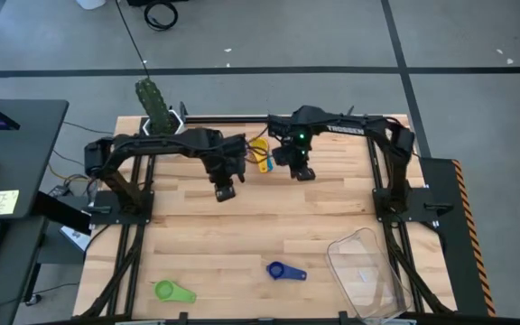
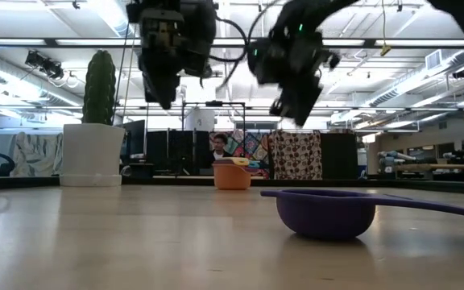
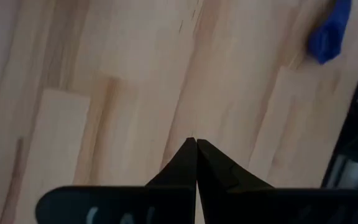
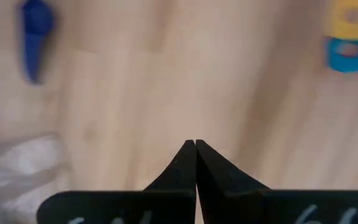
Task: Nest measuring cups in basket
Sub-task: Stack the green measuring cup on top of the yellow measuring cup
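A blue measuring cup (image 1: 285, 270) rests on its bowl near the table's front edge, also low in the low view (image 2: 326, 213). A green cup (image 1: 173, 291) lies at the front left. The clear basket (image 1: 368, 271) stands at the front right. Orange and yellow cups (image 1: 262, 155) sit at the far middle, between the arms. My left gripper (image 1: 225, 191) and my right gripper (image 1: 303, 173) both hang shut above the table's far half, holding nothing. Their fingertips meet in the left wrist view (image 3: 196, 146) and the right wrist view (image 4: 195, 146).
A white pot with a cactus (image 1: 161, 113) stands at the table's far left corner. In the right wrist view a yellow piece (image 4: 353, 15) and a light blue piece (image 4: 353, 55) lie on the wood. Bare wooden table (image 1: 242, 230) stretches between the grippers and the front cups.
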Robot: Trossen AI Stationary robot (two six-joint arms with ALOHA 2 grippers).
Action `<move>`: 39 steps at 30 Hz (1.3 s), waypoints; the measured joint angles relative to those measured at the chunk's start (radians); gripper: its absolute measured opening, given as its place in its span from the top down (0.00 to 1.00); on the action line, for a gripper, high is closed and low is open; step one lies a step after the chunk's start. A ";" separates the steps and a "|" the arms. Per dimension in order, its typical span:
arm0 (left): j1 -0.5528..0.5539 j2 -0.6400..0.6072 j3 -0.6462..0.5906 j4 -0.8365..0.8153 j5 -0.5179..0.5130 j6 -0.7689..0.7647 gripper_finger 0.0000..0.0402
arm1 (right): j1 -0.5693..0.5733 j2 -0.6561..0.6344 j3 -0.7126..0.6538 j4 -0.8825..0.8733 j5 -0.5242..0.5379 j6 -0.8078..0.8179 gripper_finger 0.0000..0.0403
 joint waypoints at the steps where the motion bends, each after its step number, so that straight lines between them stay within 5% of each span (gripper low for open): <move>1: -0.008 -0.006 0.000 -0.020 -0.012 0.000 0.99 | 0.024 -0.019 0.000 -0.013 -0.015 0.016 0.99; 7: -0.052 -0.017 -0.002 -0.063 -0.032 0.009 0.99 | 0.168 -0.103 0.000 -0.097 -0.076 0.099 0.99; 15: -0.126 -0.018 -0.002 -0.178 -0.037 -0.071 0.99 | 0.264 -0.157 0.000 -0.121 -0.023 0.158 0.99; 25: -0.372 -0.085 -0.003 -0.254 -0.120 -0.655 0.99 | 0.266 -0.165 -0.001 -0.147 -0.001 0.060 0.99; 34: -0.739 -0.177 -0.002 -0.257 -0.359 -1.466 0.99 | 0.264 -0.165 -0.001 -0.144 0.002 -0.016 0.99; 39: -0.950 -0.159 -0.002 -0.260 -0.486 -1.765 0.99 | 0.265 -0.165 -0.001 -0.140 0.001 -0.014 0.99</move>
